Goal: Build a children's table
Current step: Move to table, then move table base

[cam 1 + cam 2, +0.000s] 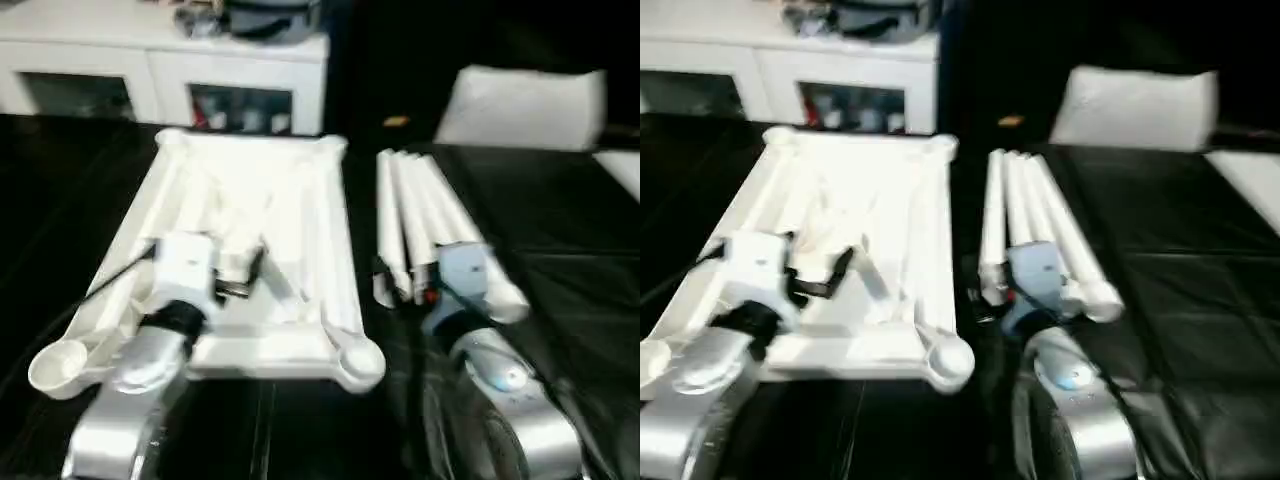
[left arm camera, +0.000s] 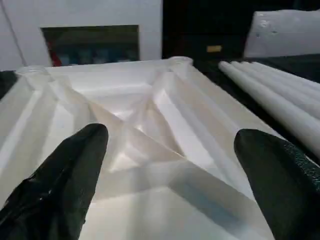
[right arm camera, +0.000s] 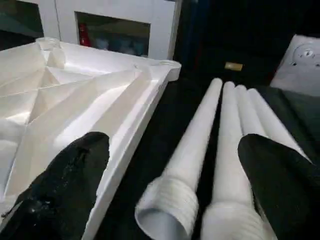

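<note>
The children's table lies in parts on the black work surface. Its square white top (image 1: 300,200) is upside down, ribbed underside up, with round corner sockets (image 1: 362,362) at the near edge. Several long tapered white legs (image 1: 420,210) lie side by side just right of it, threaded ends (image 3: 167,205) toward me. My left gripper (image 2: 172,137) hovers open over the near half of the ribbed underside, nothing between its fingers (image 2: 75,170). My right gripper (image 3: 172,145) hangs open above the near ends of the legs, straddling the gap between the top's edge and the legs, holding nothing.
A white cabinet (image 1: 160,60) with shelves stands behind the work surface at the back left. A white padded block (image 1: 520,105) sits at the back right, and a white edge (image 1: 625,170) shows at the far right. Black covering (image 1: 560,230) stretches right of the legs.
</note>
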Controlling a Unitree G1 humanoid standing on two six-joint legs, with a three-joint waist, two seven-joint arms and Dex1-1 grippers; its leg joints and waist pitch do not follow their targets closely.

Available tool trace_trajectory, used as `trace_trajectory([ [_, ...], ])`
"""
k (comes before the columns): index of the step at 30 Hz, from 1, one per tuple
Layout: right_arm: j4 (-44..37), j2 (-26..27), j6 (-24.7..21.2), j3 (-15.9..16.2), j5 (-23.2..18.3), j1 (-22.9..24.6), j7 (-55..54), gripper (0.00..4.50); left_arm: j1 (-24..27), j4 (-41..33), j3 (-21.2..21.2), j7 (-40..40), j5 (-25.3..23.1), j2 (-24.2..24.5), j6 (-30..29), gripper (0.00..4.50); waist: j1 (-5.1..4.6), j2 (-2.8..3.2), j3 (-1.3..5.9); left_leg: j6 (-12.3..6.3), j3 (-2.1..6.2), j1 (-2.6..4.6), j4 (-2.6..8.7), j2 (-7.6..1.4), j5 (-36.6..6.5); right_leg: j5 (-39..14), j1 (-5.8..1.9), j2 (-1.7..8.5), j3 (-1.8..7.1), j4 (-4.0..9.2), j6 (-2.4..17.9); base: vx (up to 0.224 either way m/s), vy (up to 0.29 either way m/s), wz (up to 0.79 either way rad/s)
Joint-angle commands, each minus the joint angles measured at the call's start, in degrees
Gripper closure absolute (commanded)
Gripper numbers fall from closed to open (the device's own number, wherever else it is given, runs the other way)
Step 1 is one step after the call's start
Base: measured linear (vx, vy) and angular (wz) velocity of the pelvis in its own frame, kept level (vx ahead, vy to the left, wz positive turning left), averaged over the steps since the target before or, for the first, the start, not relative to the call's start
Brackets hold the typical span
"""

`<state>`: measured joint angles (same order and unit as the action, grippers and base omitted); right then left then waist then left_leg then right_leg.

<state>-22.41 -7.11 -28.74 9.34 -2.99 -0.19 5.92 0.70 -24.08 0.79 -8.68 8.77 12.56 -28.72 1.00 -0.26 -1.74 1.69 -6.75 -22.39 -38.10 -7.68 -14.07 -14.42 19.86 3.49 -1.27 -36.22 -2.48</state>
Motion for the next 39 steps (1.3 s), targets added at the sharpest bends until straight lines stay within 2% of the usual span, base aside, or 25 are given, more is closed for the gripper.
trace_trajectory([
  [1, -0.7, -0.6, -0.2, -1.0, -1.1, -0.7, 1.1, 0.0, 0.0, -1.8, 0.9, -1.4, 0.8, 0.1, -0.9, 0.04, 0.23, -0.12, 0.83, 5.46, 1.31, 1.52, 6.83, -2.9, -23.6, -31.9, 0.63, 6.37, 3.09, 7.51, 3.0, -0.114, -0.067, -0.05],
  [2, -1.1, -0.9, -0.1, -1.3, -2.4, -0.8, 3.2, 0.0, -0.1, -2.1, 1.4, -2.7, 1.2, 1.1, -1.5, 0.04, 0.2, -0.55, 0.86, 4.32, 1.43, 2.07, 6.21, -3.16, -21.3, -41.3, 1.29, 6.76, 3.19, 8.62, 2.4, -0.106, -0.078, -0.05],
  [3, -1.1, -1.2, 0.4, -1.1, -2.3, -0.9, 3.6, 0.0, -0.1, -2.2, 1.7, -3.5, 1.3, 1.8, -1.6, 0.04, 0.2, -0.55, 0.86, 4.32, 1.43, 2.07, 6.21, -3.16, -21.3, -41.3, 1.29, 6.76, 3.19, 8.62, 2.4, -0.106, -0.078, -0.05],
  [4, -1.1, -1.4, 0.7, -1.1, -2.2, -1.0, 3.9, 0.0, -0.1, -2.2, 1.8, -4.1, 1.3, 2.3, -1.6, 0.04, -0.05, -0.48, 1.03, 4.22, 1.59, 1.45, 7.13, -3.47, -19.6, -38.8, 0.96, 5.71, 2.59, 8.16, 3.3, -0.095, -0.057, -0.06],
  [5, -1.0, -2.9, 0.1, -0.5, -0.5, -1.1, 4.1, 0.0, -0.1, -2.3, 2.3, -6.0, 1.5, 3.6, -1.4, 0.04, -0.13, -0.14, 1.18, 4.31, 1.65, 0.72, 8.16, -3.78, -18.7, -31.9, 0.51, 4.77, 2.15, 7.21, 4.2, -0.063, -0.036, -0.12],
  [6, -1.0, -3.5, 0.0, -0.4, -0.1, -1.1, 4.3, 0.0, -0.1, -2.3, 2.7, -7.2, 1.6, 4.4, -1.4, 0.04, -0.07, -0.05, 1.34, 4.29, 1.68, 0.5, 8.45, -3.87, -17.7, -28.2, 0.3, 4.43, 2.07, 6.81, 4.6, -0.063, -0.036, -0.12],
  [7, -1.4, -4.8, -1.9, -0.3, 0.5, -1.2, 4.8, 0.0, 0.0, -2.5, 4.1, -10.4, 1.8, 6.8, -1.4, 0.04, -0.04, 0.24, 1.12, 4.28, 1.56, 0.71, 8.68, -4.01, -18.5, -23.9, 0.69, 4.03, 2.18, 6.5, 5.4, 0.0, 0.0, 0.0],
  [8, -2.1, -6.3, -4.1, -0.4, -1.6, -0.9, 7.5, 0.0, 0.3, -2.8, 5.6, -14.3, 2.3, 9.4, -1.4, 0.04, -0.02, 0.11, 0.79, 4.28, 1.37, 1.07, 8.71, -3.95, -20.8, -24.6, 1.04, 3.97, 2.38, 6.55, 5.8, 0.0, 0.0, 0.0],
  [10, -2.9, -8.5, -5.3, -0.3, -3.8, -0.3, 11.0, 0.0, 0.7, -3.0, 6.9, -17.8, 3.1, 11.8, -1.6, 0.04, 0.03, 0.1, 0.61, 4.34, 1.46, 1.34, 8.58, -4.0, -23.0, -28.0, 1.16, 4.44, 2.51, 6.78, 5.8, 0.0, 0.0, 0.0],
  [11, -3.4, -9.2, -6.4, -0.6, -5.4, -0.1, 12.5, 0.0, 0.8, -3.0, 7.5, -19.8, 3.6, 13.2, -1.8, 0.04, -0.04, 0.39, 0.63, 4.6, 1.54, 1.3, 8.6, -4.04, -23.1, -28.7, 1.25, 4.58, 2.47, 6.82, 6.2, 0.0, 0.0, 0.0],
  [15, -4.7, -12.4, -7.7, -1.0, -7.8, 0.4, 17.3, 0.0, 0.2, -1.7, 9.6, -27.7, 4.4, 18.6, -0.9, 0.3, 0.17, 0.41, 0.58, 4.41, 1.55, 1.53, 8.61, -4.17, -23.4, -28.0, 1.56, 4.56, 2.67, 6.79, 6.8, 0.0, 0.0, 0.0],
  [18, -5.5, -15.1, -8.2, 0.1, -7.8, 0.2, 19.7, 0.0, -1.6, 0.8, 9.9, -33.1, 6.2, 20.8, 0.8, 0.63, 0.52, 0.58, 0.69, 4.44, 1.15, 1.64, 8.78, -4.25, -21.6, -24.2, 1.41, 4.4, 2.79, 6.38, 7.9, 0.0, 0.0, 0.0],
  [19, -5.9, -15.9, -8.7, 0.2, -8.3, 0.0, 20.6, 0.0, -2.7, 2.5, 10.3, -36.0, 6.4, 21.8, 3.2, 0.63, 0.63, 0.25, 0.73, 4.31, 1.01, 1.7, 8.73, -4.3, -20.9, -23.7, 1.47, 4.41, 2.85, 6.39, 8.1, 0.0, 0.0, 0.0],
  [22, -7.1, -16.8, -10.2, 0.2, -9.9, 0.0, 22.4, 0.0, -4.1, 4.0, 11.6, -39.3, 6.5, 23.5, 2.2, 0.85, 1.19, 0.57, 0.94, 3.88, 0.67, 1.83, 8.79, -4.43, -17.9, -19.9, 1.28, 4.37, 2.98, 5.87, 8.8, 0.0, 0.0, 0.0],
  [24, -7.9, -16.2, -10.2, -1.0, -10.4, -0.1, 21.2, 0.0, -7.0, 6.8, 14.4, -43.4, 5.4, 26.3, 0.7, 1.03, 1.21, 0.33, 1.06, 3.59, 0.31, 1.85, 8.78, -4.43, -16.3, -18.2, 1.26, 4.27, 2.99, 5.57, 8.9, 0.0, 0.0, 0.0],
  [26, -8.1, -15.4, -12.2, -2.1, -12.0, -0.5, 20.8, 0.0, -8.4, 8.3, 15.8, -43.9, 3.8, 26.9, 0.5, 1.13, 1.1, 0.58, 1.08, 4.02, 0.33, 1.64, 8.98, -4.49, -16.6, -18.1, 1.1, 4.38, 2.91, 5.44, 9.4, 0.0, 0.0, 0.0],
  [27, -8.5, -15.9, -13.0, -1.8, -12.5, -0.7, 21.6, 0.0, -9.4, 9.4, 16.6, -44.6, 3.1, 27.2, 0.4, 1.2, 1.28, 1.22, 1.16, 4.37, 0.42, 1.86, 8.98, -4.52, -17.5, -17.7, 1.22, 4.38, 2.86, 5.3, 9.6, 0.0, 0.0, 0.0],
  [28, -8.9, -16.4, -13.3, -1.3, -12.6, -0.8, 22.2, 0.0, -10.2, 10.2, 17.1, -45.1, 2.6, 27.3, 0.3, 1.2, 1.08, 0.85, 1.17, 4.69, 0.29, 1.92, 8.9, -4.51, -18.4, -16.6, 1.33, 4.08, 2.85, 5.25, 9.7, 0.0, 0.0, 0.0],
  [29, -9.5, -17.9, -13.3, -0.1, -11.7, -0.7, 23.1, 0.0, -11.5, 11.8, 17.6, -46.3, 2.1, 27.5, 1.0, 1.5, 1.12, 1.02, 1.27, 4.8, 0.34, 1.86, 8.93, -4.52, -18.2, -15.7, 1.14, 4.13, 2.85, 5.12, 9.9, 0.0, 0.0, 0.0],
  [31, -10.6, -19.5, -14.3, 0.3, -13.0, -0.3, 25.3, 0.0, -12.9, 13.3, 18.2, -46.8, 1.4, 27.3, 1.6, 1.5, 1.08, 0.79, 1.52, 4.26, 0.14, 1.55, 8.77, -4.51, -14.8, -10.1, 0.61, 4.02, 2.82, 4.72, 10.4, 0.027, 0.0, -0.02],
  [32, -11.2, -20.0, -15.4, 0.3, -14.1, -0.1, 26.3, 0.0, -13.9, 14.5, 18.6, -47.0, 0.9, 27.2, 2.3, 1.55, 1.18, 1.02, 1.81, 3.17, -0.04, 1.51, 8.36, -4.53, -10.6, -4.1, 0.28, 4.15, 2.8, 4.3, 11.7, 0.059, -0.006, -0.03],
  [33, -11.8, -20.9, -15.9, 0.7, -14.3, 0.1, 27.1, 0.0, -14.4, 15.2, 19.2, -47.4, 0.5, 27.4, 2.7, 1.67, 1.18, 1.55, 1.92, 3.03, 0.02, 1.38, 8.25, -4.46, -9.2, -1.9, 0.03, 4.13, 2.75, 4.02, 12.2, 0.059, -0.006, -0.03],
  [34, -12.2, -21.6, -16.4, 1.1, -14.3, 0.3, 27.4, 0.0, -14.9, 15.8, 19.7, -47.6, 0.2, 27.4, 2.7, 1.81, 1.23, 1.23, 2.08, 2.54, -0.12, 1.48, 8.02, -4.53, -6.7, 2.6, -0.15, 3.92, 2.61, 3.78, 12.7, 0.06, -0.006, -0.03],
  [36, -12.9, -22.7, -17.1, 1.5, -14.5, 0.7, 27.9, 0.0, -15.3, 16.5, 20.3, -48.2, -0.1, 27.5, 2.6, 2.01, 1.34, 1.23, 2.23, 1.45, -0.32, 1.4, 7.65, -4.39, -3.7, 7.6, -0.5, 4.04, 2.57, 3.39, 13.8, 0.056, -0.001, -0.02],
  [39, -13.6, -23.9, -16.9, 1.8, -14.2, 0.9, 28.2, 0.0, -15.6, 17.1, 20.7, -49.2, -0.1, 27.4, 2.1, 2.2, 1.36, 1.35, 2.15, 0.72, -0.49, 1.53, 7.6, -4.47, -3.6, 7.6, -0.61, 4.06, 2.54, 3.46, 14.7, 0.0, 0.0, 0.0],
])
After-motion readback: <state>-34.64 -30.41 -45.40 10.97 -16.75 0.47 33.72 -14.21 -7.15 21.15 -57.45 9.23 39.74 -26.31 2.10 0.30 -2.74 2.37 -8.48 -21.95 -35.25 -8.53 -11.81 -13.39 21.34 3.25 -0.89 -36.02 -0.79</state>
